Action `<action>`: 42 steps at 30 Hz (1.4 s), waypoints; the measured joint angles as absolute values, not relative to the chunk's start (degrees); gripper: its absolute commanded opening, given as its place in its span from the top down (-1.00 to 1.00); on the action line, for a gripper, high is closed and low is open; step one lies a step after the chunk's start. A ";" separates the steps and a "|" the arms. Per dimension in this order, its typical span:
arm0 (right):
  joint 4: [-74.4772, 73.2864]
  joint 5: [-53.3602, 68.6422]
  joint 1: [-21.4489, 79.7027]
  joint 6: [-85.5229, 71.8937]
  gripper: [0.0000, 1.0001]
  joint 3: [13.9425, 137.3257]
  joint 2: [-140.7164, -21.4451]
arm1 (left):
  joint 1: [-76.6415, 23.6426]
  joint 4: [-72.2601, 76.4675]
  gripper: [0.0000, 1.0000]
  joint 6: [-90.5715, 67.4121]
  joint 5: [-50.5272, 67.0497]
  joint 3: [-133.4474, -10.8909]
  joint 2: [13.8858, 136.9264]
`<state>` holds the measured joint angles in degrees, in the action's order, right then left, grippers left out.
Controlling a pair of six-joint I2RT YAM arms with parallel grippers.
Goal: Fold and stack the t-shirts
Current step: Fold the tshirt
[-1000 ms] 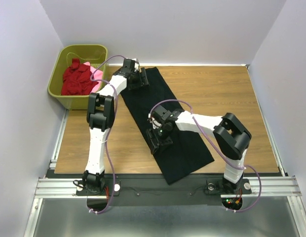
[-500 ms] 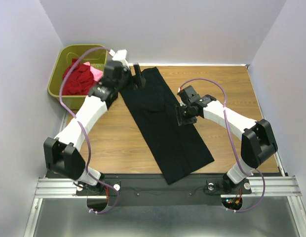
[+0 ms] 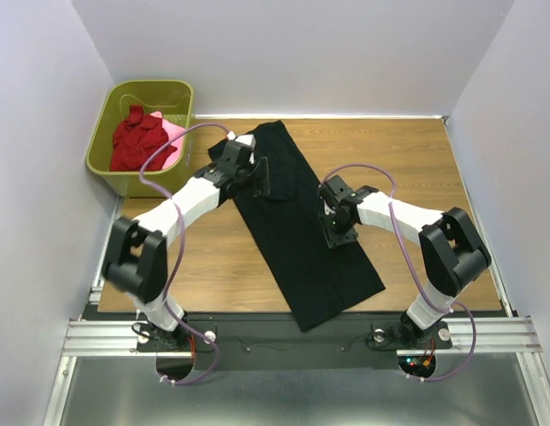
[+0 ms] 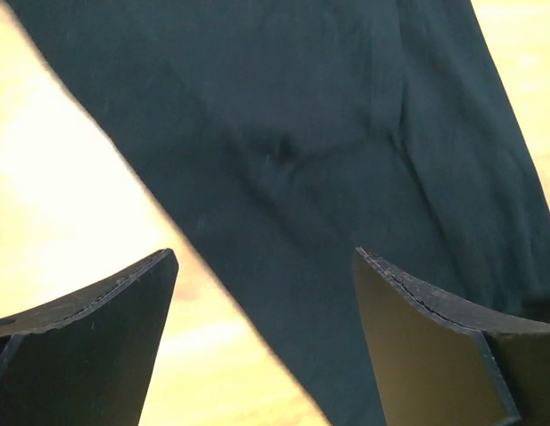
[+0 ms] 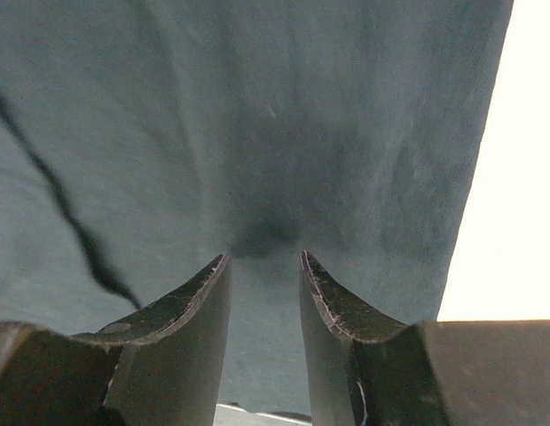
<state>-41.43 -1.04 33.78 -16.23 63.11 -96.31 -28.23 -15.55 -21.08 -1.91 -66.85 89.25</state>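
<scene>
A black t-shirt (image 3: 297, 240), folded into a long strip, lies diagonally across the wooden table (image 3: 408, 169). My left gripper (image 3: 262, 177) hovers open over the strip's upper left edge. In the left wrist view the wide-set jaws (image 4: 264, 257) straddle the line where the black cloth (image 4: 346, 133) meets the wood. My right gripper (image 3: 339, 232) is down on the strip's right side. Its jaws (image 5: 263, 257) stand a narrow gap apart, tips pressed into the cloth (image 5: 257, 115), which puckers darkly between them. A dark red t-shirt (image 3: 137, 142) and a pink one (image 3: 175, 133) lie in the basket.
The olive-green basket (image 3: 146, 85) stands off the table's far left corner. Bare wood (image 4: 62, 195) shows left of the strip and more of it (image 5: 523, 222) on its right. White walls close in the back and both sides.
My left gripper rose and moved from the strip's far end to its upper left edge. The right gripper crossed from the strip's left side to its right side and narrowed its jaws.
</scene>
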 measured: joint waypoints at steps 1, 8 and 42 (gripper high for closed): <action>-41.50 -0.99 33.78 -16.23 0.17 62.24 -96.31 | -28.25 -15.44 -0.76 -21.08 -2.07 -68.64 91.44; -41.56 1.56 33.78 -16.67 0.17 58.85 -96.23 | -28.23 -15.92 -0.57 -20.99 -2.94 -81.28 107.04; -35.27 19.97 37.98 -21.52 0.01 71.02 -107.61 | -19.44 -21.43 -0.75 -16.97 3.42 -116.99 136.92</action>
<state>-35.27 19.97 37.98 -21.52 71.02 -107.61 -19.44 -21.43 -16.97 3.42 -116.99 136.92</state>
